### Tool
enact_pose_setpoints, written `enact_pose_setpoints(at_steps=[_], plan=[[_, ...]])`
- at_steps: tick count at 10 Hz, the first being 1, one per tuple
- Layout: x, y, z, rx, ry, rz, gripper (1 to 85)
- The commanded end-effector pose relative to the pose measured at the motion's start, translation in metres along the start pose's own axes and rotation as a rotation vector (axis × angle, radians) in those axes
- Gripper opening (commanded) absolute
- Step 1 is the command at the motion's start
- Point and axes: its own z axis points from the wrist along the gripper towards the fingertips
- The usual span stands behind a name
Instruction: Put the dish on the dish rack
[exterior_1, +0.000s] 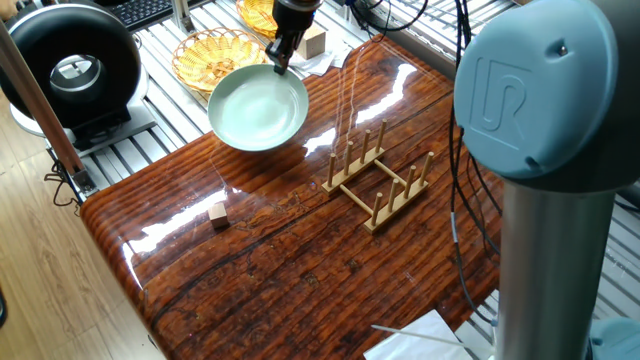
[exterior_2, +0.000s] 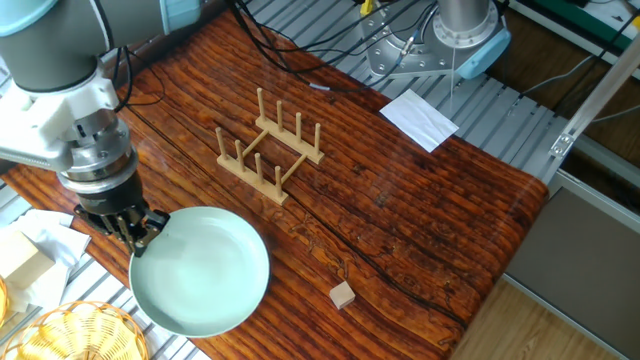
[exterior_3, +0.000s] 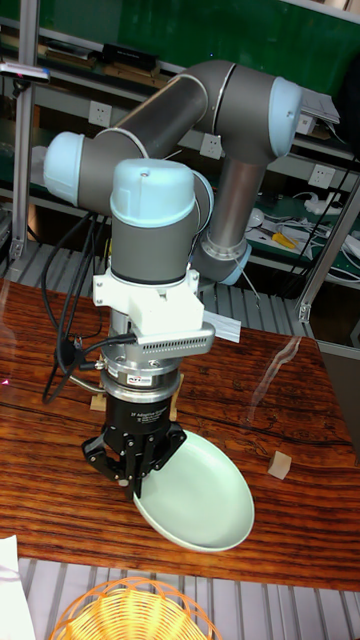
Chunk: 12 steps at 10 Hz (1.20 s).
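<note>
Near the table's edge beside the wicker baskets (exterior_1: 218, 58), the gripper (exterior_2: 132, 232) is clamped on the rim of the dish (exterior_2: 200, 270), and the pale green plate hangs tilted just above the wood, its far lip stopping short of the table edge in the tall view (exterior_3: 196, 496). The dish rack (exterior_2: 270, 145) stands free in the middle of the table (exterior_2: 400, 210), well apart from the plate, pegs upright and nothing in its slots. The step in hand looks like holding the plate by its rim, not yet the carry towards the rack. To do it well, the plate should be brought up clear of the peg tips, turned nearer to vertical, and lined up so its edge drops between two rows of pegs instead of landing on top of them. A rim pinch on a glossy plate is likely to let it swing or slip, so a slow, steady move seems wise. How deep the fingers bite over the rim is hard to judge from these angles. A small wooden cube (exterior_2: 343, 294) sits off to one side, out of the likely path.
</note>
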Motion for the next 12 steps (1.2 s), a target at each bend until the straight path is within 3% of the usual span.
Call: enact_pose_setpoints(at_steps=[1, 4, 7, 8, 9, 12], plan=[[0.001, 0.001, -0.001, -0.009, 0.001, 0.006, 1.0], [0.007, -0.006, -0.045, 0.001, 0.077, -0.009, 1.0], [-0.012, -0.018, -0.093, 0.026, 0.113, -0.078, 1.0], [-0.012, -0.028, -0.112, 0.07, 0.13, -0.13, 1.0], [-0.007, -0.04, -0.128, 0.145, 0.147, -0.192, 1.0], [0.014, -0.046, -0.148, 0.216, 0.185, -0.262, 1.0]])
